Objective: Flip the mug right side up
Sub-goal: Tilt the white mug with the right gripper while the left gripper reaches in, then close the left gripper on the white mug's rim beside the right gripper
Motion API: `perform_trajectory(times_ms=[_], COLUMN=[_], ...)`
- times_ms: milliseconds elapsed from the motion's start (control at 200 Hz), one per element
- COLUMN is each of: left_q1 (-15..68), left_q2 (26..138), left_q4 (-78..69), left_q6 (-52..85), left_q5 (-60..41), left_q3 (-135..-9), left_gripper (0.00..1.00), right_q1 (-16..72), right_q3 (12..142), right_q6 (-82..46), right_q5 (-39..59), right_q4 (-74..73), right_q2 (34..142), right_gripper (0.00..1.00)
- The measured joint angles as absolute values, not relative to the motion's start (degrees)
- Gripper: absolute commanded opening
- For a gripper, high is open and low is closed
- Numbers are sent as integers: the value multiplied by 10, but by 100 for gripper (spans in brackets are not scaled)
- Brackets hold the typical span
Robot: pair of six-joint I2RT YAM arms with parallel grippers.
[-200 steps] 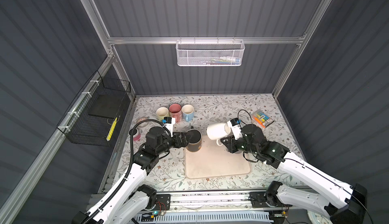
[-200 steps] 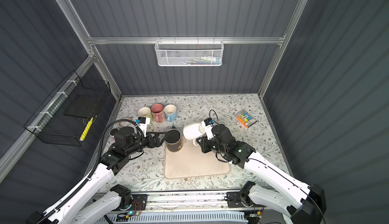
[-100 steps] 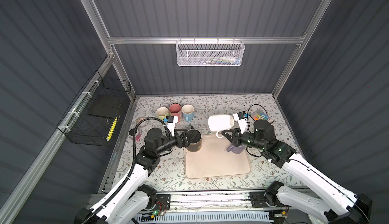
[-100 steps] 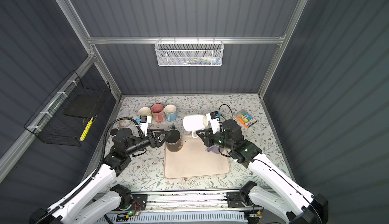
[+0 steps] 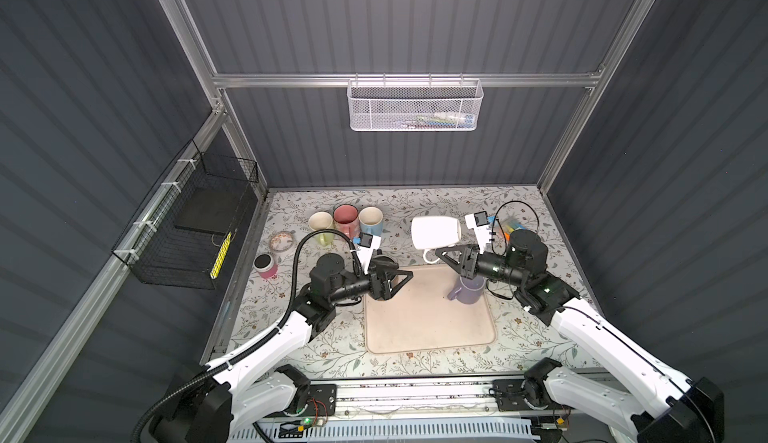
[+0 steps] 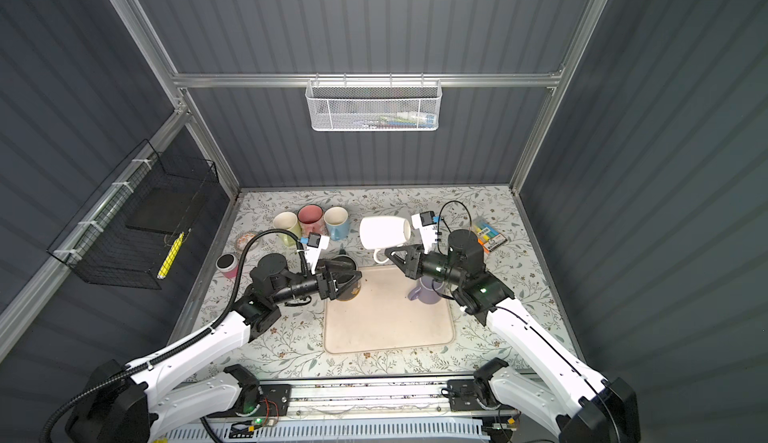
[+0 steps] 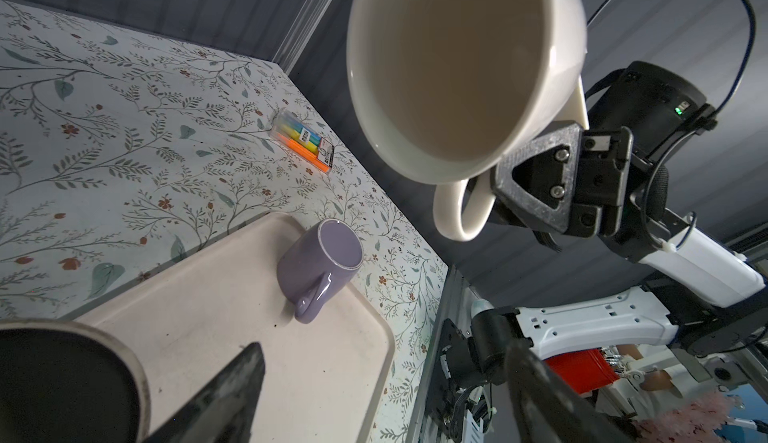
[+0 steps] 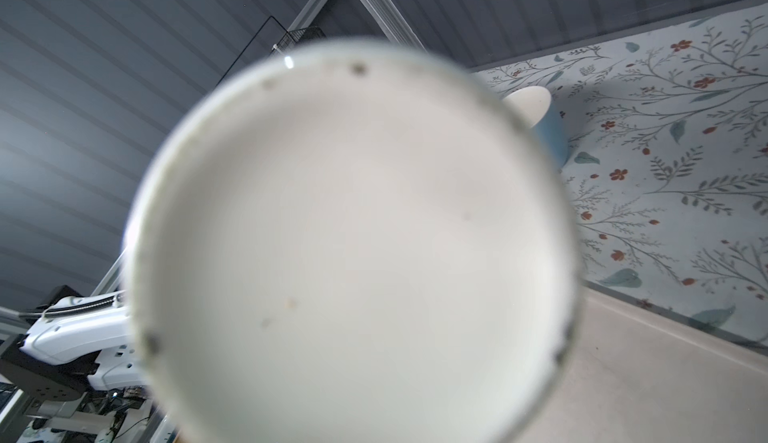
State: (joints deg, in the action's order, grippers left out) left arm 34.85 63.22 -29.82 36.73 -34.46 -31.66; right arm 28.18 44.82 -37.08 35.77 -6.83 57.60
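white mug: in the air, on its side, handle pinched between the right fingers, mouth facing away from them
right gripper: clamped on the handle
left gripper: fingers spread, nothing between them
done: lift and, seemingly, half the turn
left: tip it mouth-up, set it on the tray, release
purple mug: base-up below the right fingers

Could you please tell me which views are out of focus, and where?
Right wrist view: the white mug fills the frame, its base soft and out of focus; the floral table behind is sharper. Left wrist view: white mug and purple mug are crisp, while the black mug at the edge is blurred. Both top views: sharp throughout.
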Motion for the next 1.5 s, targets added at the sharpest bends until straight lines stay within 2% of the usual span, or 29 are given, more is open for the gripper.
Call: perform_trajectory(times_ms=[140,530,821,1496], left_q1=[349,352,357,369], left_q2=[671,729,741,785], left_q4=[-347,-439,-465,-503], left_q6=[383,408,415,445], left_q5=[-362,-418,-436,-456], left_q3=[-322,-383,-397,-420], left_gripper=[75,72,59,44], right_q1=[276,274,274,270], right_q3=[448,448,448,448], right_q6=[-389,-396,-400,-422], right_q5=[389,440,458,494], right_q4=[-105,-129,-140,-188], right_q2=[588,599,610,629], right_gripper=[0,0,0,0])
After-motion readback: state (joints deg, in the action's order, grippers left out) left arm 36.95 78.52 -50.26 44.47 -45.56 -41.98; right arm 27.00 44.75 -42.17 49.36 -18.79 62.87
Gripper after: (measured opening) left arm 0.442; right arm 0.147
